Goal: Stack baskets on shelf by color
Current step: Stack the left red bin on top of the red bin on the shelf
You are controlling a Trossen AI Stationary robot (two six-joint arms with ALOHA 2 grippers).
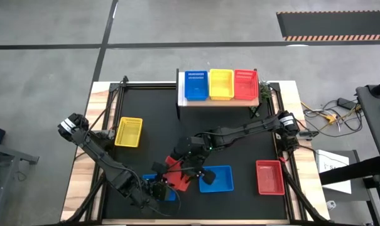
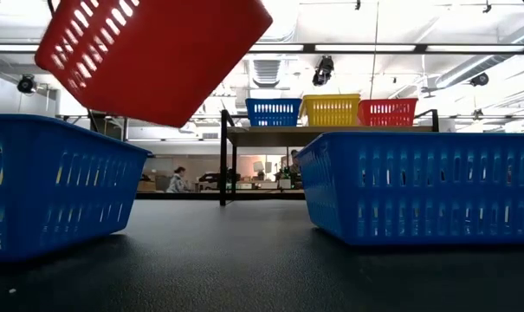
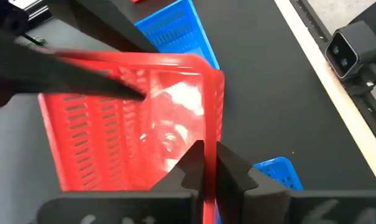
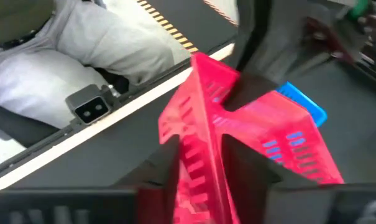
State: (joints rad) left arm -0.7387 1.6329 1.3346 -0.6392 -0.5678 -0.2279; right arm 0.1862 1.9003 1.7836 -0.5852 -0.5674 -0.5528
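Blue baskets [image 2: 58, 186] flank the low view; overhead a tilted red basket [image 1: 177, 176] hangs at six o'clock, left gripper [image 3: 204, 163] clenched on its rim, right gripper [image 4: 199, 152] straddling another wall, shelf [image 1: 220, 101] at twelve

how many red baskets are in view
3: one on the shelf at its right end, one on the mat's right side, one held tilted between both grippers. More could be stacked unseen.
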